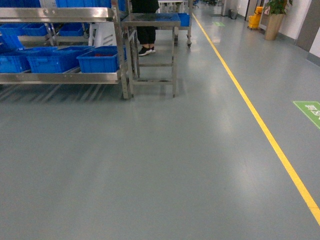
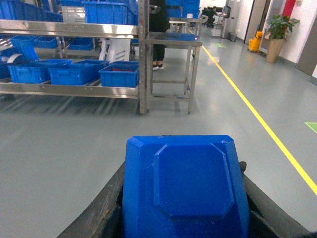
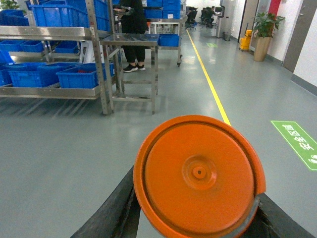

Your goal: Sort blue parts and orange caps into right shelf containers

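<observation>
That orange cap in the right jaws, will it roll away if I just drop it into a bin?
Probably not. The orange cap has a round rim, so landing on edge it could roll; its flat disc face should settle still. It looks like rigid, light plastic, unlikely to flex or break. The blue bin walls should contain it.

The left gripper's fingertips are being hidden by the blue part [image 2: 184,191], itself being cut off below. The orange cap [image 3: 199,174] is being cropped likewise, covering the right gripper. The person [image 1: 145,22] is being cut above the waist.
</observation>
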Motion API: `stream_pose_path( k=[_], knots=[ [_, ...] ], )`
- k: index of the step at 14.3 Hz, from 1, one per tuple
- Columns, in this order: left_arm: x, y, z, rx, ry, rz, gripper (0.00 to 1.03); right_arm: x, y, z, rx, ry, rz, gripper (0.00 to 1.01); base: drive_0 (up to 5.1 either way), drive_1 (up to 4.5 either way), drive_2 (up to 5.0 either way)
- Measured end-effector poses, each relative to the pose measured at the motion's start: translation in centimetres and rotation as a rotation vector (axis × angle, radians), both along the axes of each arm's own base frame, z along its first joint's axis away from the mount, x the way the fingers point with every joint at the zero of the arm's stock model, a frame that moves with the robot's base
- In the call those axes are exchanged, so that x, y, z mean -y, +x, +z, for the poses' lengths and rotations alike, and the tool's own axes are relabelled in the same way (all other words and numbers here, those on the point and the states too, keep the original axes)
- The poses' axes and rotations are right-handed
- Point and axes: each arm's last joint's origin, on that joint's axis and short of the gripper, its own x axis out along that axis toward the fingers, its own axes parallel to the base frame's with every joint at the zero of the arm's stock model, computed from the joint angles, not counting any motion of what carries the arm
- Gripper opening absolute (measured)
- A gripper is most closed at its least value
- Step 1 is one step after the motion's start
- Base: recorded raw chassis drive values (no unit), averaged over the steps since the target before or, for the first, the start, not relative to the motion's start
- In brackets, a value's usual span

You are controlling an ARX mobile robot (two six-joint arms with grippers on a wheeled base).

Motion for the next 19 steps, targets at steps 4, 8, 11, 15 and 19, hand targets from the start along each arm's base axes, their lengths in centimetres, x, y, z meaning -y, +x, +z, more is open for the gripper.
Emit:
stream_pose_path(
  k=[4,8,11,15,19],
  knots=[
    [0.00,0.00,-0.03,-0.003,0.000,0.001,0.44,0.00,0.00,0.00,0.000,0.000,0.000,0.43,0.0,4.18,-4.2],
    [0.00,0.00,-0.01,-0.001,0.000,0.000,0.44,0.00,0.00,-0.03,-0.003,0.000,0.000,0.43,0.0,4.17,-4.2],
    [0.00,0.00,-0.01,-0.001,0.000,0.000,0.44,0.00,0.00,-0.02,-0.002,0.000,0.000,0.43,0.0,4.15,-4.2],
    [0.00,0.00,-0.04,-0.005,0.000,0.001,0.44,0.00,0.00,-0.01,-0.002,0.000,0.000,0.43,0.0,4.19,-4.2],
    [0.00,0.00,-0.03,-0.003,0.000,0.000,0.44,0.00,0.00,0.00,0.000,0.000,0.000,0.43,0.0,4.25,-4.1]
  ],
)
